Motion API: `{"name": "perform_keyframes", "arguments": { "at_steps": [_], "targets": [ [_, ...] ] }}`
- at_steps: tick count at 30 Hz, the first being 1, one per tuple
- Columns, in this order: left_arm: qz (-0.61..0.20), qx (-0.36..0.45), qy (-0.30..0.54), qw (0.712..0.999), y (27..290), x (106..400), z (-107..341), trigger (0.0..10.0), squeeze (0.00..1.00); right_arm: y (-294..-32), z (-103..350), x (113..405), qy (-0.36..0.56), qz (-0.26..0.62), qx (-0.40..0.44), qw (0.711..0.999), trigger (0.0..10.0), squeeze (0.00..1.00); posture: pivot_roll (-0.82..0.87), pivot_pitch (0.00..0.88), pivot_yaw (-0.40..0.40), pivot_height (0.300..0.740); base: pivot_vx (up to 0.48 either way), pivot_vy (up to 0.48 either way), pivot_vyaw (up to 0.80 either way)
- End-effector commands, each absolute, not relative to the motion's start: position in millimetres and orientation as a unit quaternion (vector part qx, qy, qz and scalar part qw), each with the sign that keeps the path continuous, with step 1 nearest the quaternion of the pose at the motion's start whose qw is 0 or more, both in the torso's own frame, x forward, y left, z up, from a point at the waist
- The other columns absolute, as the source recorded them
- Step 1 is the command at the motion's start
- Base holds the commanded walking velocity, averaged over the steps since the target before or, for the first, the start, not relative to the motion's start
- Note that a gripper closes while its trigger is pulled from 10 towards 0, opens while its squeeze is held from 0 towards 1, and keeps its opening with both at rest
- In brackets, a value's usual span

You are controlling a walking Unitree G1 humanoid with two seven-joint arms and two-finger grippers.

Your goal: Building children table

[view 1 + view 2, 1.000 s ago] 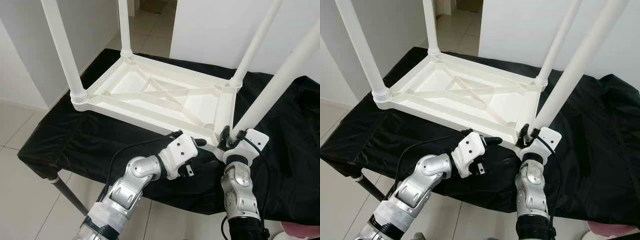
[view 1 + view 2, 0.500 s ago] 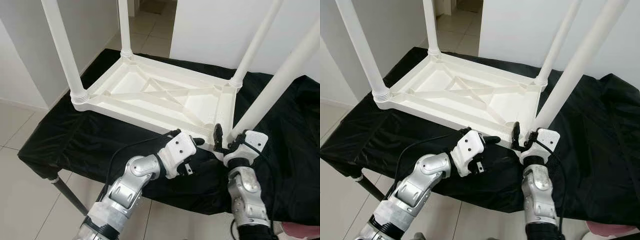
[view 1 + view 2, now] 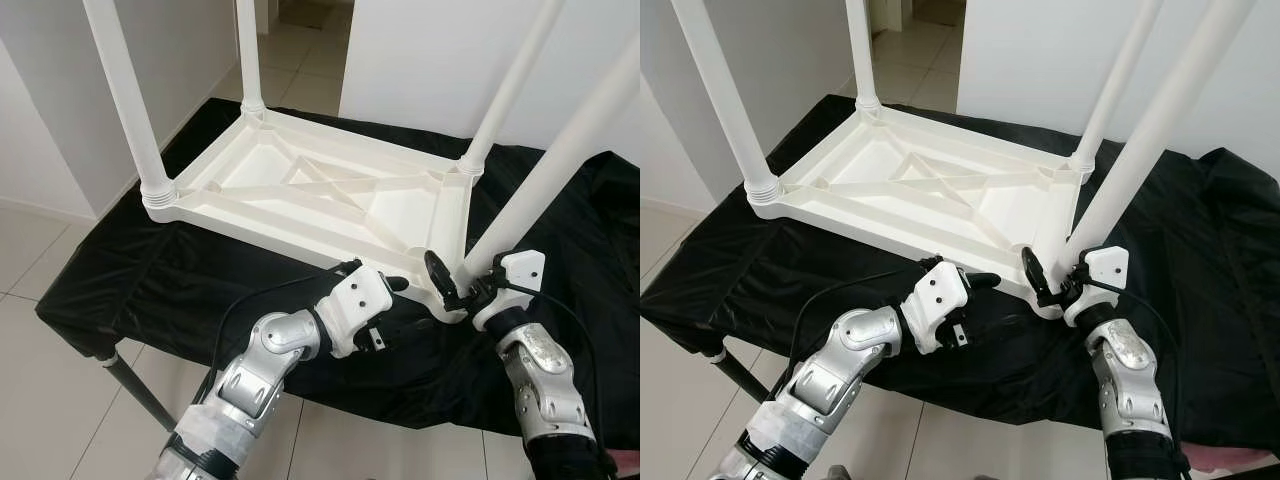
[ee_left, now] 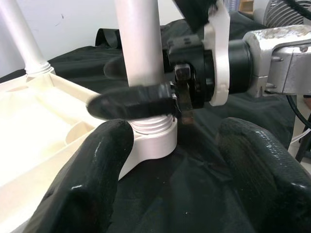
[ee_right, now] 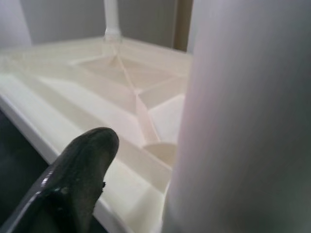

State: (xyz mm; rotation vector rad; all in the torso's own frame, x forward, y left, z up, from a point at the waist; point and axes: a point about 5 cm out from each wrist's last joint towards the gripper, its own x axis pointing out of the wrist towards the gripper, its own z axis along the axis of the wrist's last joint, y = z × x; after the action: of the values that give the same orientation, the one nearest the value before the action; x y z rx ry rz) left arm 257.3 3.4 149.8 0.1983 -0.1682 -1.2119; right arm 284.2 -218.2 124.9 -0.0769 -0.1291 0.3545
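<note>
Right claw (image 3: 1048,280) is spread around the near white leg (image 3: 1140,140) of the upside-down kids' table (image 3: 930,190) on the black-draped surface (image 3: 790,270), left claw (image 3: 975,280) open nearby; looks like light, stiff, slick plastic, so I'd grab low by the socket.

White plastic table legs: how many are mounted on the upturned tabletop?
4. One at each corner of the white plastic tabletop: near-left leg, far-left leg, far-right leg, near-right leg with the right gripper around its base.

Right claw (image 3: 452,287) around table leg (image 3: 560,162)
</note>
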Motion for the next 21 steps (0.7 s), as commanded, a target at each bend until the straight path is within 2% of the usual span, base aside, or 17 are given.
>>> {"name": "perform_keyframes", "arguments": {
  "at_steps": [1,3,4,15,16,21],
  "targets": [
    [-0.549,0.095,-0.082,0.827,2,260,150,10.0,0.0,-222,122,285,-0.052,0.191,-0.048,0.979,1.1,0.0,-0.07,0.0,-0.057,0.74,0.0,0.0,0.0],
    [-0.549,0.095,-0.082,0.826,2,260,150,10.0,0.0,-224,121,285,-0.049,0.195,-0.049,0.978,1.1,0.0,-0.07,0.0,-0.057,0.74,0.0,0.0,0.0],
    [-0.549,0.095,-0.083,0.826,2,260,150,10.0,0.0,-226,121,285,-0.046,0.198,-0.049,0.978,0.0,0.0,-0.06,0.0,-0.057,0.74,0.0,0.0,0.0],
    [-0.551,0.095,-0.081,0.825,3,260,150,10.0,0.0,-235,118,284,-0.04,0.199,-0.037,0.978,0.0,0.0,-0.07,0.0,-0.049,0.74,0.0,0.0,0.0],
    [-0.552,0.095,-0.08,0.825,3,260,150,10.0,0.0,-235,118,285,-0.042,0.195,-0.029,0.979,10.0,0.0,-0.07,0.0,-0.046,0.74,0.0,0.0,0.0],
    [-0.553,0.095,-0.079,0.824,3,260,150,10.0,0.0,-236,119,285,-0.048,0.177,-0.006,0.983,10.0,0.0,-0.07,0.0,-0.041,0.74,0.0,0.0,0.0]
  ]
}}
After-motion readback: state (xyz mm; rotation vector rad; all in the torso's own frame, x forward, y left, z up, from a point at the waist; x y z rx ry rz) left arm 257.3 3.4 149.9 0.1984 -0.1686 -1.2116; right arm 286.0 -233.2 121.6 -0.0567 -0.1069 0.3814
